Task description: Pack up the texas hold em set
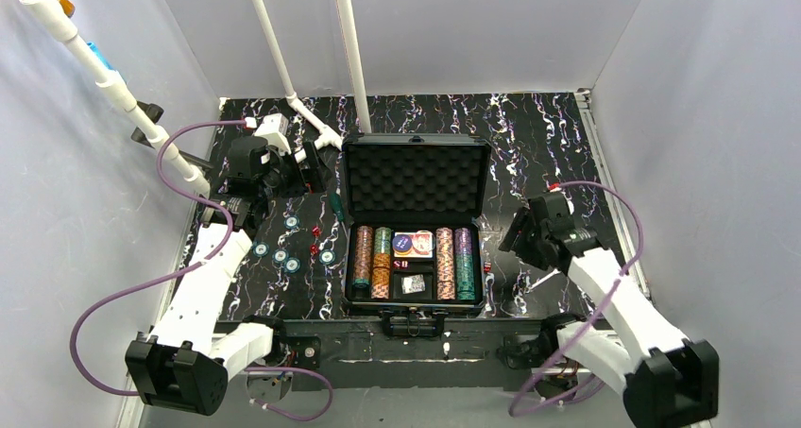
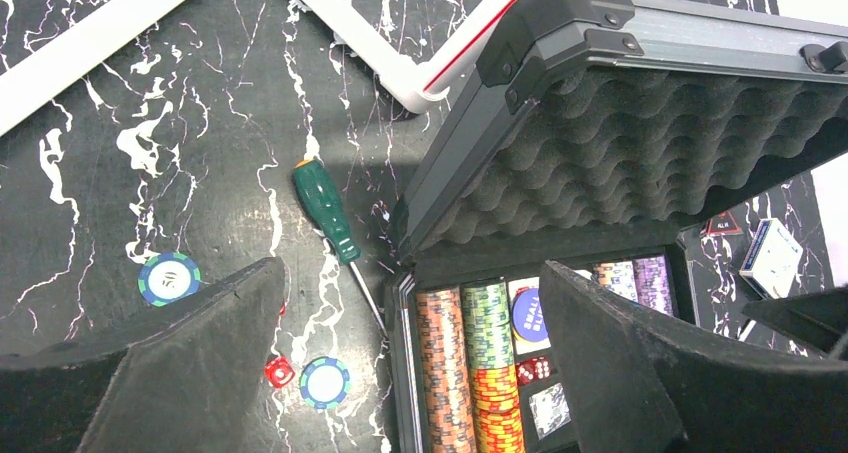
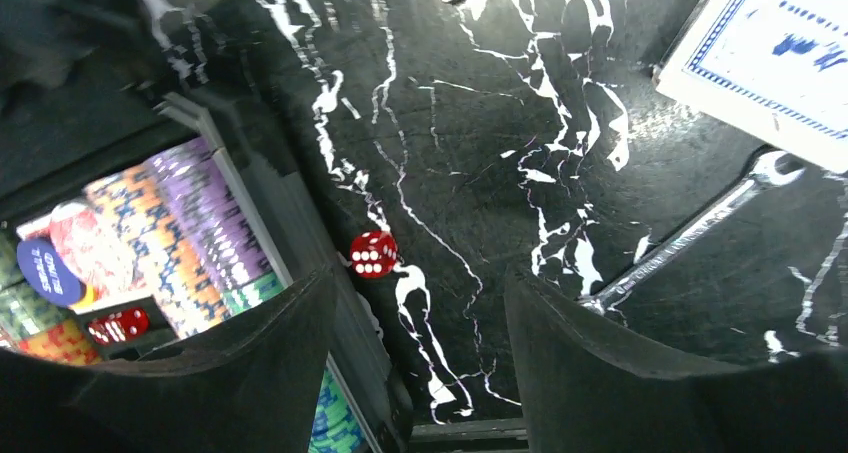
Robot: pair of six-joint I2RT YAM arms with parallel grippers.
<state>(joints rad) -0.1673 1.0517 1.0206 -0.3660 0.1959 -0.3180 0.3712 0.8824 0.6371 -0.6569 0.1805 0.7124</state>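
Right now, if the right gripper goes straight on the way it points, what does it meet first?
Probably the table top, with the red die just ahead of one finger, beside the case. Depth is unclear, so that finger might touch the die first.

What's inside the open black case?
Four rows of striped chips, a card deck under a blue disc, red dice. Anything beneath the chips is covered.
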